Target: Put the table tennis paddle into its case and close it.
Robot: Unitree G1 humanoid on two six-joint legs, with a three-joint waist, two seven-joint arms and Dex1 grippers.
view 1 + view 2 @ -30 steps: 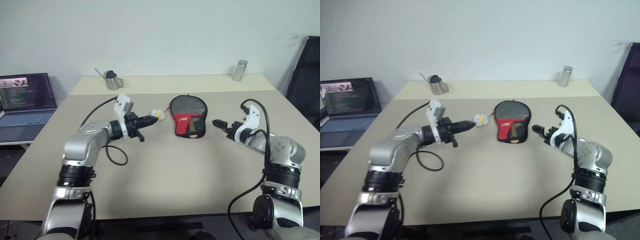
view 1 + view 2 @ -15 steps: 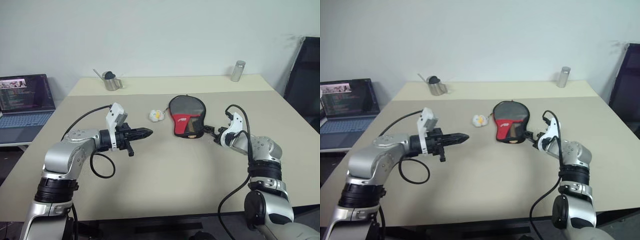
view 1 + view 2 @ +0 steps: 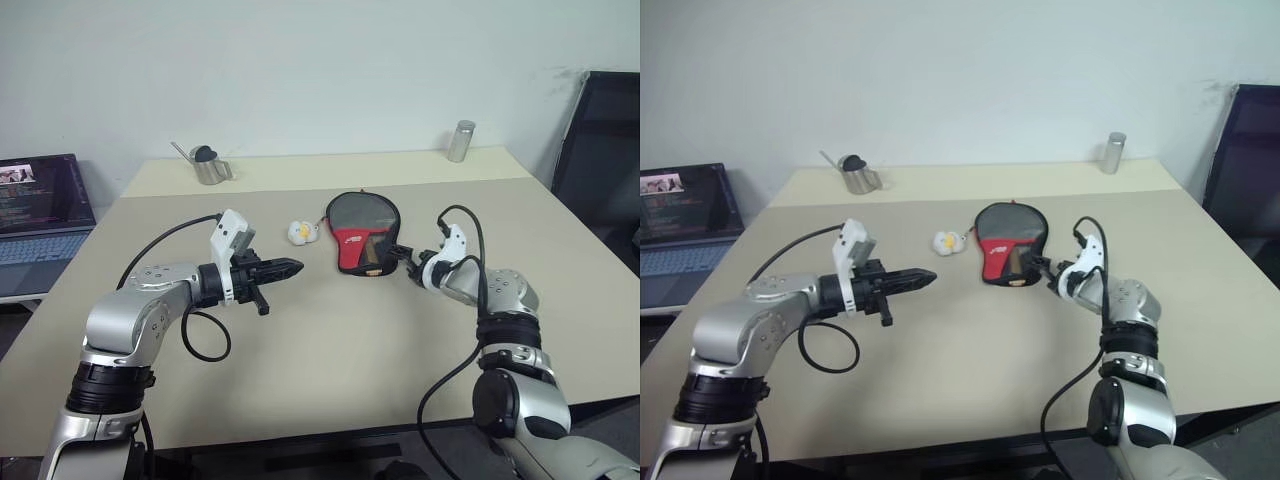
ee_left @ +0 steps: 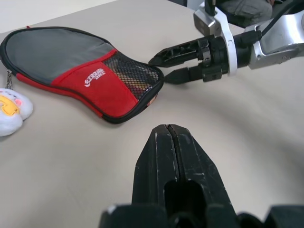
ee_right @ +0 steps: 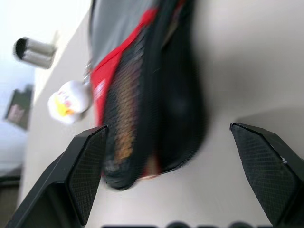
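Right gripper [image 3: 402, 262] has advanced to the case [image 3: 361, 229] mid-table — fingers spread wide at its narrow end. Left gripper [image 3: 291, 267] shut, empty. Recommend closing squarely on the fabric edge — avoid pushing it away.

We see the case [image 4: 80, 71] as matt fabric, grey and red, with a coarse black mesh pocket [image 4: 133, 76] at its narrow end. Beside the case's round end lies a soft plush charm [image 4: 12, 111]. The counter [image 3: 330, 330] looks smooth and matt beige. Behind the case stand a shiny metal pitcher [image 3: 208, 167] and a brushed metal tumbler [image 3: 459, 141]. The left gripper [image 4: 171, 142] looks like scuffed black plastic.
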